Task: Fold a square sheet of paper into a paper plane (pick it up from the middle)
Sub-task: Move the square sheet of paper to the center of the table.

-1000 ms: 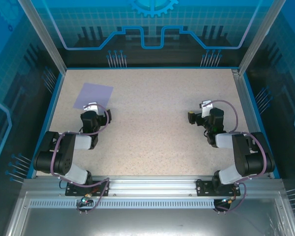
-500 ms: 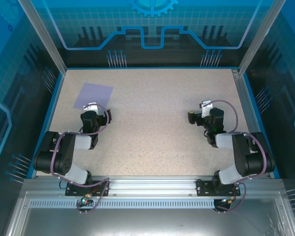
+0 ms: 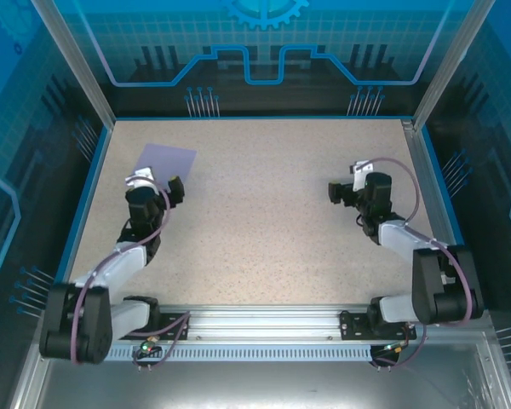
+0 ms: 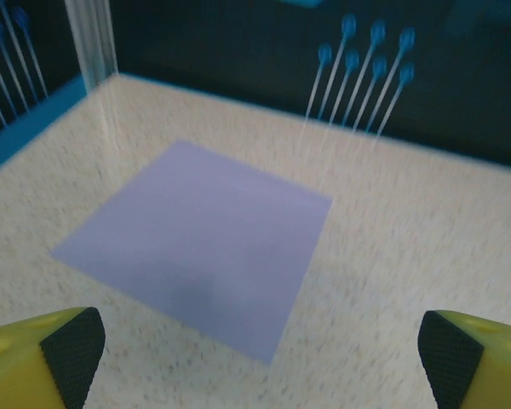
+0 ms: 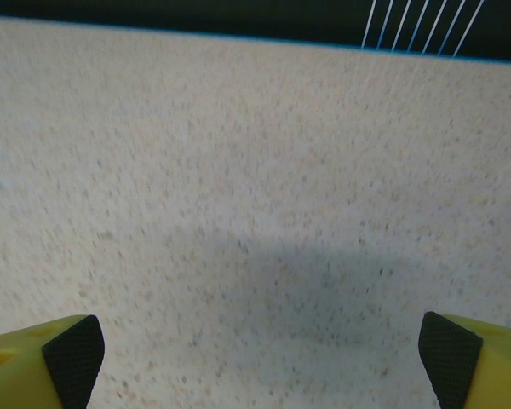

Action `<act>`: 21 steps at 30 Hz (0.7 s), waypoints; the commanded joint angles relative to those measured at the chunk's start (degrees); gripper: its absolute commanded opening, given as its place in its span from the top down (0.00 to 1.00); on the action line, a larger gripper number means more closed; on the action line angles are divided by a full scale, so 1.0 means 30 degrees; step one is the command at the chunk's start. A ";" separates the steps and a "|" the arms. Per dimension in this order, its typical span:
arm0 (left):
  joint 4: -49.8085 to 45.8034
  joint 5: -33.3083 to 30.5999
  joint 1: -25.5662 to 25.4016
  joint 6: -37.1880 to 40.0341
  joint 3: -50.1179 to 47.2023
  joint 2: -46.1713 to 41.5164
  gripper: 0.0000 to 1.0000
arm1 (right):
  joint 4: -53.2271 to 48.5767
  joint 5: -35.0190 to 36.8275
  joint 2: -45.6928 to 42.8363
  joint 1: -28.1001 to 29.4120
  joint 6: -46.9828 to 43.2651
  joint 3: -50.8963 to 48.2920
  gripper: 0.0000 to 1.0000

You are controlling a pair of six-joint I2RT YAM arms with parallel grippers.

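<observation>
1. Lying flat on the far-left part of the speckled beige tabletop (image 3: pixel 264 221), the thin, pale lavender square sheet of paper (image 3: pixel 162 162) is unfolded and turned so that one edge roughly faces the arms.
2. The left gripper (image 3: pixel 156 178) hangs at the sheet's near edge, jaws spread wide and holding nothing.
3. In the left wrist view, the square sheet of paper (image 4: pixel 196 243) lies just ahead of the left gripper (image 4: pixel 262 354). It sits a little left of centre, its nearest corner pointing into the gap between the yellow, black-padded fingertips (image 4: pixel 68 349).
4. The right gripper (image 3: pixel 350 182) stands over the table's right half, well apart from the sheet.
5. In its own wrist view, the right gripper (image 5: pixel 262 354) is also wide open and empty, with bare tabletop and a soft shadow ahead.
</observation>
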 commanded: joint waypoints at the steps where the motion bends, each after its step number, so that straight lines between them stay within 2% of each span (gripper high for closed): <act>1: -0.6123 -0.0756 0.0652 -0.4426 0.1881 -0.1020 0.01 | -0.5591 -0.0263 -0.0913 0.0149 0.3200 0.1853 0.01; 2: -0.6682 0.2109 0.1127 -0.4092 0.2634 -0.0816 0.01 | -0.6846 0.0119 -0.0743 0.0170 0.5298 0.2540 0.01; 3: -0.7198 0.4618 0.1299 -0.3858 0.3493 -0.0266 0.01 | -0.8392 -0.0746 -0.0387 0.0078 0.6264 0.3461 0.01; 4: -0.7872 0.6505 0.1275 -0.3865 0.4431 0.0376 0.01 | -0.9492 -0.2825 0.0029 -0.0042 0.5635 0.4263 0.01; 6: -0.9535 0.9332 0.1176 -0.3944 0.6640 0.2418 0.01 | -1.0806 -0.4609 0.1034 0.0041 0.6261 0.5484 0.01; 7: -0.9994 0.9787 0.1053 -0.3872 0.7404 0.3334 0.01 | -1.0650 -0.5267 0.1271 0.0070 0.6620 0.5544 0.01; 9: -1.0496 1.0018 0.0661 -0.3710 0.8879 0.5357 0.01 | -0.9893 -0.7230 0.1693 0.0124 0.6896 0.5537 0.01; 13: -1.2380 1.0060 0.0339 -0.3868 1.2314 0.9366 0.01 | -1.0124 -0.8138 0.2710 0.0652 0.7176 0.6374 0.01; 16: -1.3726 0.8894 0.0323 -0.4261 1.4578 1.2112 0.01 | -1.0477 -0.9023 0.3065 0.1035 0.6604 0.7002 0.01; 21: -1.7029 0.6083 0.0410 -0.4899 1.8477 1.6199 0.01 | -1.1300 -0.9100 0.2401 0.1225 0.6187 0.7397 0.01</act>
